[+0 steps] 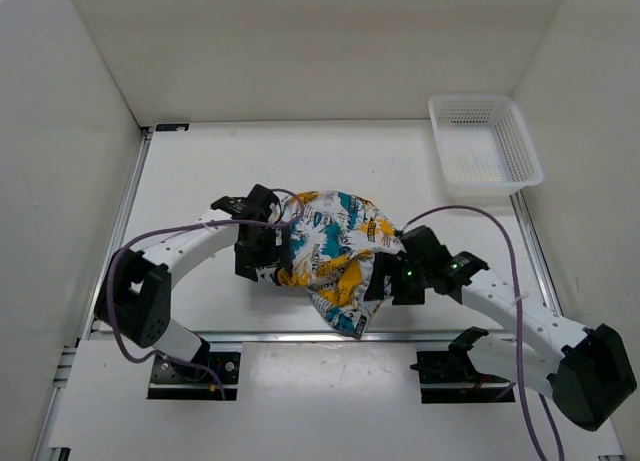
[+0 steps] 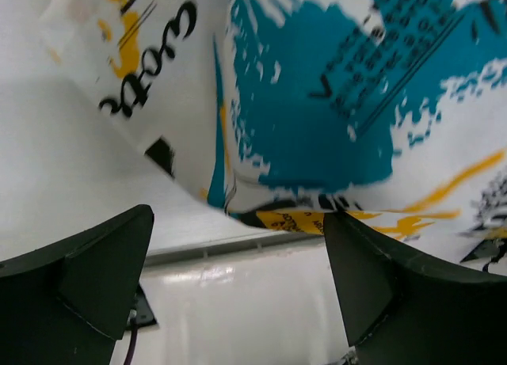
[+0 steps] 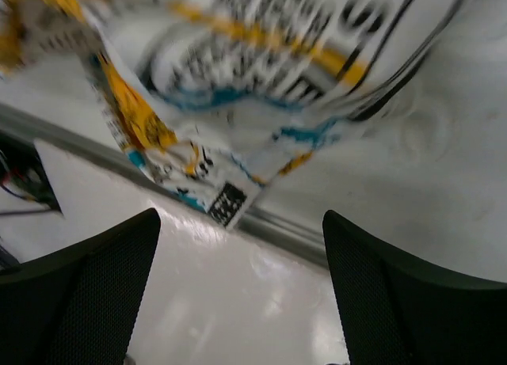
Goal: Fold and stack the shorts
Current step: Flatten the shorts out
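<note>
2 black robot hands, left (image 2: 238,294) and right (image 3: 242,294), gape wide and empty either side of soft white shorts printed teal, yellow and black (image 1: 335,251), lying rumpled near the white tabletop's (image 1: 200,171) front edge; tidy folding and stacking look undone.

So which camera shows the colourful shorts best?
The top external view: the soft white shorts with teal, yellow and black print show whole, crumpled. Left wrist shows only a close part of the print; right wrist, a blurred edge.
</note>
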Controlling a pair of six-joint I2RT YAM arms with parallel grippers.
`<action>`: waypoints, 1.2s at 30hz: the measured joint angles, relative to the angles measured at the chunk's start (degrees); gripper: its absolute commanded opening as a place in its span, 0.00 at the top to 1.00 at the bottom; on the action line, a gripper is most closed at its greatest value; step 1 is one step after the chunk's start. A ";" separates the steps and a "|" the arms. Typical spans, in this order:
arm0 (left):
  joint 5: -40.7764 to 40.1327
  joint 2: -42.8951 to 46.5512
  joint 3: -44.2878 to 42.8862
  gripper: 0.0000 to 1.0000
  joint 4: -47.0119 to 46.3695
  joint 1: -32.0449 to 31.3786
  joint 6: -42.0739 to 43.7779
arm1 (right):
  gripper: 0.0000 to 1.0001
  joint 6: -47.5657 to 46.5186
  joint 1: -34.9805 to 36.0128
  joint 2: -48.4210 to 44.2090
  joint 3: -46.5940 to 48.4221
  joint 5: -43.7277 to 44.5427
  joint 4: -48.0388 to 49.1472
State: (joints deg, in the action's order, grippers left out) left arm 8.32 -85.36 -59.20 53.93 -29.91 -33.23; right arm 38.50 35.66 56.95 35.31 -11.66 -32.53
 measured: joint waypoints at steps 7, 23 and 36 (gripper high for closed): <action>-0.11 -6.95 -2.86 0.50 -4.26 -0.59 -0.04 | 0.15 3.41 14.45 12.52 3.26 2.78 2.49; -6.10 -6.36 -33.66 0.90 10.25 3.98 2.16 | 1.00 -1.68 10.82 22.82 13.79 12.68 1.90; -6.62 -37.92 -86.68 0.00 16.87 12.09 5.49 | 0.55 -11.06 -2.64 24.46 34.73 14.88 -2.84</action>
State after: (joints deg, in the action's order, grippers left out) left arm 1.69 -123.28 -145.88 70.81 -17.82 -27.75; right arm 27.44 33.01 81.41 70.04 3.22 -35.38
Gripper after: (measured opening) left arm 0.988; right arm 0.317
